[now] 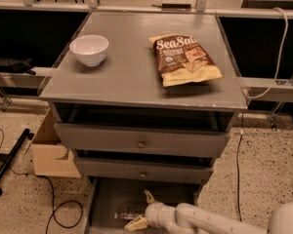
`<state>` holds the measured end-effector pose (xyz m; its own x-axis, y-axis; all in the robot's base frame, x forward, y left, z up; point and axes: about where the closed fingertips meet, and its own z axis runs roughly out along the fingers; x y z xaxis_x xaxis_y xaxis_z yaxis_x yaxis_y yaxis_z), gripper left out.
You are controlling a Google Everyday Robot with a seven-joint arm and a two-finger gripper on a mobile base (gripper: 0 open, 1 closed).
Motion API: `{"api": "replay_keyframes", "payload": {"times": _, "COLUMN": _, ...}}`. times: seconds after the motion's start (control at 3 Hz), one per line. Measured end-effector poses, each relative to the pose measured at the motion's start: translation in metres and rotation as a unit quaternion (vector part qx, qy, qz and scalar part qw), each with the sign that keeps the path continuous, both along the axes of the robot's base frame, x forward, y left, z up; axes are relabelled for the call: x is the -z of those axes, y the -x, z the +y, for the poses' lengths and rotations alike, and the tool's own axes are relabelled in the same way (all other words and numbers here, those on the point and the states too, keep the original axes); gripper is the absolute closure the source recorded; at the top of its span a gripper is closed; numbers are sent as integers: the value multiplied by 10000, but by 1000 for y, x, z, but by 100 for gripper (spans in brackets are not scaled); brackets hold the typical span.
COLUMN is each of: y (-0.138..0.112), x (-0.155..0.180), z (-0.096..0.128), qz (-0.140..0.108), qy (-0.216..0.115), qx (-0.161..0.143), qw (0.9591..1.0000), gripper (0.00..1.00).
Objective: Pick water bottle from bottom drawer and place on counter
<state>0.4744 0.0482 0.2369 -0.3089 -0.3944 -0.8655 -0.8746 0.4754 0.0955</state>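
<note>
- In the bottom drawer (112, 196), pulled out under the 2 knobbed drawers (141, 143), the bottle (124, 213) lies on its side on the flat floor. It lies near the front, low enough that the arm has to reach in from the right.
- Gripper (141, 210) sits low in that drawer at the bottle's right end, fingers spread wide: one points up-back, the other down-front. Judging by that spread, it's lined up to take the bottle across its width. Can't tell whether either finger touches it yet.
- Nothing is gripped; the bottle rests on the drawer floor, so the pick isn't done.
- Bench (132, 77) up top carries a white bowl (89, 49) at left and a chip bag (185, 60) at right. There's bare grey between them and along the front, prob. the drop spot.
- Risk, as I see it: a round bottle on a smooth floor may roll off as the fingers close. The lift then has to clear the 2 drawer fronts above.
- Cardboard box (51, 152) stands on the floor left of the cabinet, out of the way.
</note>
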Motion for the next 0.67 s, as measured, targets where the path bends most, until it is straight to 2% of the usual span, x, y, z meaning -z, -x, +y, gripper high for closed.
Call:
{"api": "replay_keyframes", "payload": {"times": 0.33, "y": 1, "x": 25, "z": -2, "qz": 125, "qy": 181, "qx": -26, "qw": 9998, "gripper": 0}}
{"api": "replay_keyframes", "payload": {"times": 0.67, "y": 0, "x": 27, "z": 3, "qz": 82, "qy": 206, "qx": -49, "qw": 9997, "gripper": 0}}
